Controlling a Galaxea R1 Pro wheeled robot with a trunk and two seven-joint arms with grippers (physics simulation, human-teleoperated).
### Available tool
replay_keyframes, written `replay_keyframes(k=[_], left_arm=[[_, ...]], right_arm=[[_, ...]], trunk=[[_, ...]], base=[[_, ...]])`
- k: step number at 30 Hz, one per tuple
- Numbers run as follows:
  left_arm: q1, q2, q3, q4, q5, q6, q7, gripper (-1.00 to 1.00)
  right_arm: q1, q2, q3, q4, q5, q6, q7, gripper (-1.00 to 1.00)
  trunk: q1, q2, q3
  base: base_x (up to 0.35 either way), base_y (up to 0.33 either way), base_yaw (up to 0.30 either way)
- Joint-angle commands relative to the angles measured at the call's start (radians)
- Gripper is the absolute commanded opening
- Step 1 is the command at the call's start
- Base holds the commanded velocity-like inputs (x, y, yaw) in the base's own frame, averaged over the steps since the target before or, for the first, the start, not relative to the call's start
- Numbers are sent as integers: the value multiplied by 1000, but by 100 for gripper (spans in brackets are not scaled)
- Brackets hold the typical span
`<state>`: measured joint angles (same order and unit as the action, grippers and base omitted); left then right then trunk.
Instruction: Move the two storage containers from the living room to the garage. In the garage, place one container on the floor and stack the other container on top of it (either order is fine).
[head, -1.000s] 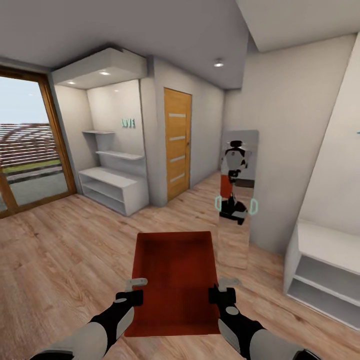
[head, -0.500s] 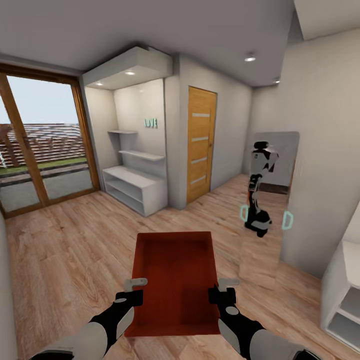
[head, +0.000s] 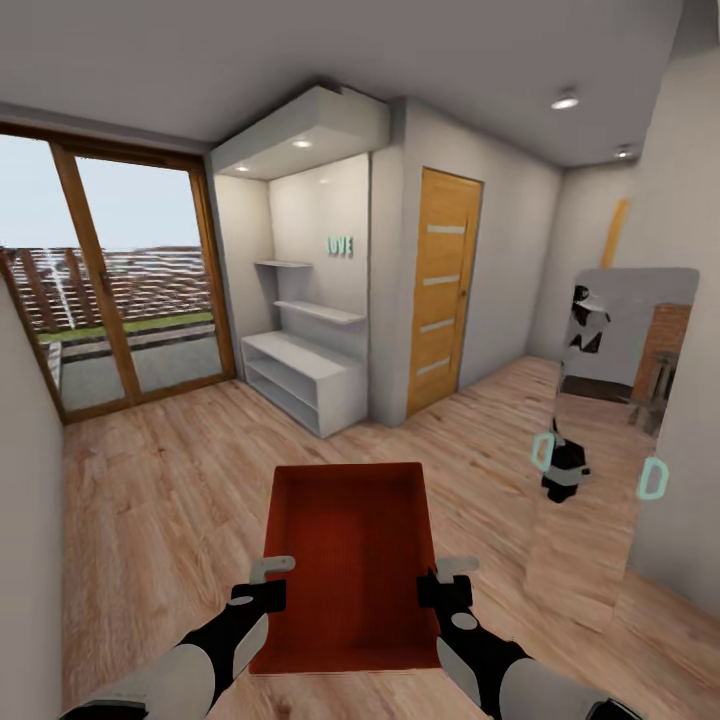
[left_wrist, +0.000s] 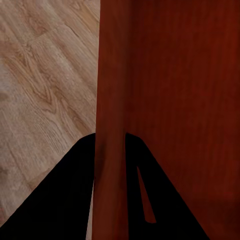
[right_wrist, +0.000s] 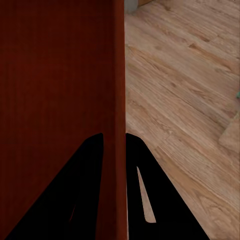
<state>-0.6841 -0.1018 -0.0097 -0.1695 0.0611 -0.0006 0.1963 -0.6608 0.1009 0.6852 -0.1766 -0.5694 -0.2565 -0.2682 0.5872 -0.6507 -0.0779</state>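
orange-red ribbed plastic open-top bin (head: 350, 560) | left claw (head: 268, 582) pinching its left wall; right claw (head: 448, 582) pinching its right wall | hanging over light wood plank floor (head: 160, 480)

A home: plank floor (head: 150, 480), glass patio door (head: 120, 280), shelving alcove (head: 305, 350)

head looks down; wrists close along storage container (head: 350, 560) walls.
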Motion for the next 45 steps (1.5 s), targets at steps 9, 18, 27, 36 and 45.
replay_keyframes(k=[9, 18, 27, 36, 45], left_arm=[[-1, 15, 13, 2, 9, 1, 9, -100], [-1, 15, 13, 2, 9, 1, 9, -100], [-1, 16, 13, 2, 9, 1, 9, -100], [0, 16, 13, 2, 9, 1, 9, -100], [-1, 16, 14, 2, 9, 1, 9, -100]], right_arm=[[-1, 0, 3, -3, 12, -43, 0, -100], [-1, 0, 3, -3, 11, -41, 0, -100], [-1, 0, 4, -3, 11, -42, 0, -100], [-1, -1, 4, -3, 10, -43, 0, -100], [-1, -1, 4, -3, 10, -43, 0, -100]], trunk=[[1, -1, -2], [1, -1, -2], [1, -1, -2], [1, -1, -2], [1, -1, -2]], base=[[322, 0, 6], [322, 0, 0], [322, 0, 0], [322, 0, -165], [322, 0, -277]])
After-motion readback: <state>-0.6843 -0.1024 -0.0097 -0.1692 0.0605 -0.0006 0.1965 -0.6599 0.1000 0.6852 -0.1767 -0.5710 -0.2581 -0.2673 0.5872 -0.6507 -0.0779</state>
